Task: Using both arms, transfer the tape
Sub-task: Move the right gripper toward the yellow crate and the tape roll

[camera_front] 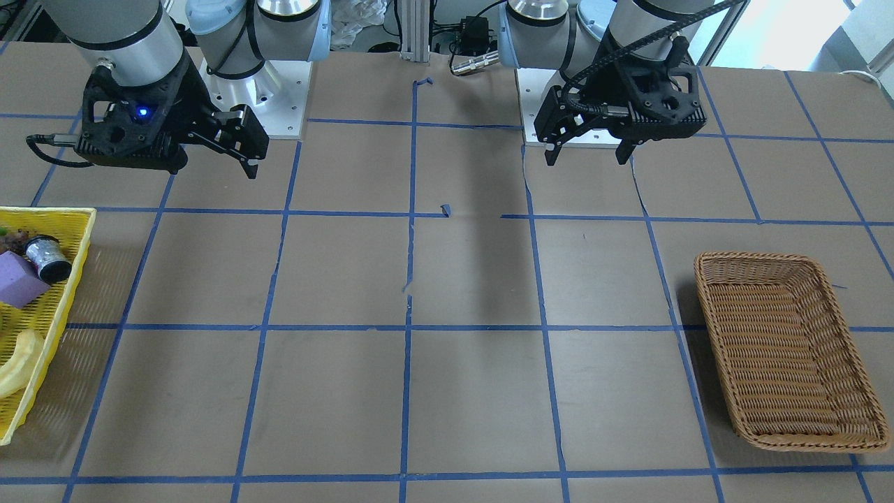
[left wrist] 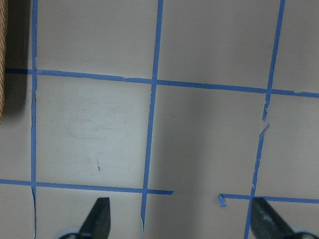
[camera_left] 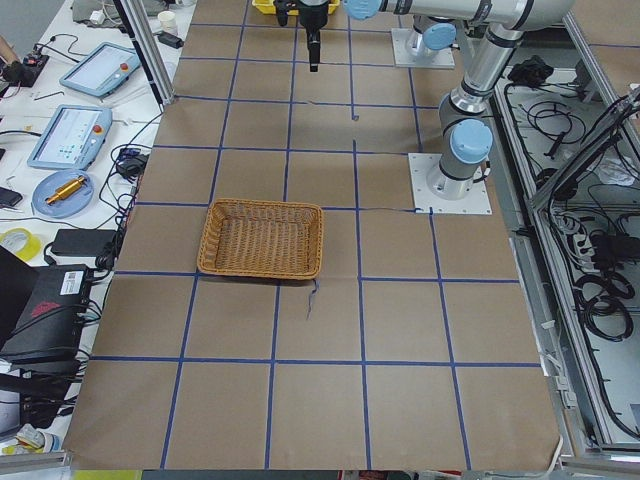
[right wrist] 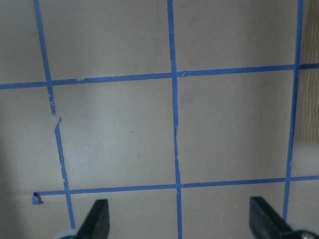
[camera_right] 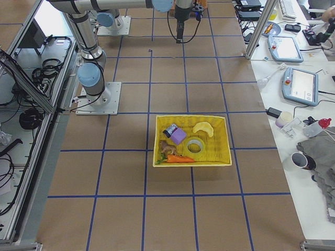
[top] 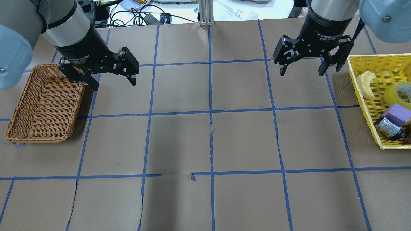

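Observation:
The tape [top: 399, 93], a translucent yellow roll, lies in the yellow basket [top: 359, 85] at the table's right end; it also shows in the exterior right view [camera_right: 195, 146]. It is out of the front-facing view. My right gripper [top: 301, 72] hangs open and empty above the table, left of the basket's far corner, apart from the tape. My left gripper [top: 113, 82] hangs open and empty just right of the wicker basket [top: 45, 102]. Both wrist views show only bare table between wide-open fingertips [left wrist: 99, 214] [right wrist: 97, 216].
The yellow basket also holds a purple block [top: 396, 114], a silver-black cylinder [top: 388, 128], a pale curved piece [top: 367, 83] and an orange carrot [camera_right: 178, 159]. The wicker basket [camera_front: 789, 349] is empty. Blue tape grid lines cross the brown table.

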Robot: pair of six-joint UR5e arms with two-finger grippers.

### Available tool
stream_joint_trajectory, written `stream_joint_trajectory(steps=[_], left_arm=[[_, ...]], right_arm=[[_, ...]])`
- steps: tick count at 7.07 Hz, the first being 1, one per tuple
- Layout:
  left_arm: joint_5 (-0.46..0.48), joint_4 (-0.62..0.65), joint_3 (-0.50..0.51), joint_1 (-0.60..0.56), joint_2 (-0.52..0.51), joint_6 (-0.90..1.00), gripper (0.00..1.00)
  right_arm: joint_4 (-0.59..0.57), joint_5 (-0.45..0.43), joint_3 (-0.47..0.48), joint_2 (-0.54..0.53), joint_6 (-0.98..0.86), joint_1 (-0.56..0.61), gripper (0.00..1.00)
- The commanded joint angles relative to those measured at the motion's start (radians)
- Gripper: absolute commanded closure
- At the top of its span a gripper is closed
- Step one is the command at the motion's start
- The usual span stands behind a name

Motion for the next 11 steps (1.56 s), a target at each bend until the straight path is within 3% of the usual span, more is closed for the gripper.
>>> stream_joint_trajectory(steps=[1, 4, 7, 8, 11], left_arm=[[-0.001, 0.000, 0.003, 0.000, -0.002, -0.002, 0.00], [-0.001, 0.000, 0.003, 0.000, -0.002, 0.000, 0.00], [0.001, 0.000, 0.002, -0.002, -0.002, 0.000, 0.00], [-0.001, 0.000, 0.003, -0.002, -0.002, 0.000, 0.00], [-0.001, 0.000, 0.002, -0.002, -0.002, 0.000, 0.00]], right_arm=[[-0.006, -0.007, 0.000, 0.019, -0.168, -0.079, 0.00], [-0.061, 0.001, 0.003, 0.109, -0.885, -0.482, 0.00], [-0.513, -0.005, 0.002, 0.363, -1.400, -0.674, 0.00], [-0.671, -0.017, 0.000, 0.436, -1.447, -0.708, 0.00], [-0.791, -0.013, -0.006, 0.573, -1.447, -0.754, 0.00]])
